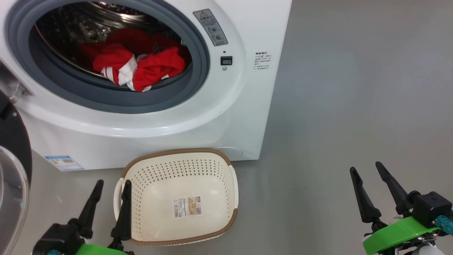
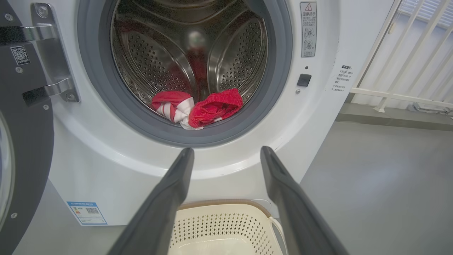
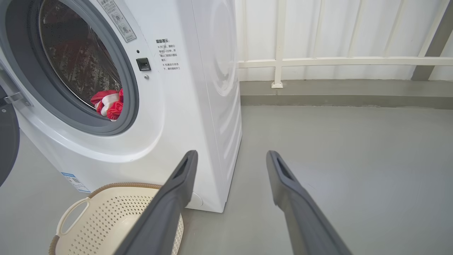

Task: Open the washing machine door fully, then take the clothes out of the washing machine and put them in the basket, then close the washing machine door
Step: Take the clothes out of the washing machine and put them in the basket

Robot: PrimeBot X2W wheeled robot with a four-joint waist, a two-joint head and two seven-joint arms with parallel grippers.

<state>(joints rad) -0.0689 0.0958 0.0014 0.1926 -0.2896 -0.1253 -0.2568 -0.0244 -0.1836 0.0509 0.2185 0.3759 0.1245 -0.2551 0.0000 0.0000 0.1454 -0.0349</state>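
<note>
Bare grey floor [image 1: 354, 88] spreads wide to the right of the washing machine [image 1: 170, 124], running back to a white railing [image 3: 336, 61] along the wall. The machine's right front corner is the nearest hard edge on that side. The washing machine door [image 1: 16, 141] is swung out on the left, its black rim and glass closing off that flank at the edge of the head view. The basket [image 1: 177, 153] stands on the floor just before the machine's lower front edge, below the drum mouth. The clothes [image 1: 141, 65] lie heaped inside the drum at the bottom, against the grey gasket [image 1: 106, 99] lip. The left gripper [image 1: 113, 182] is released, fingers spread, holding nothing. One finger crosses the basket's left handle in the head view, contact unclear. The right gripper [image 1: 365, 166] is likewise spread and holds nothing, over bare floor well apart from the basket and machine.
</note>
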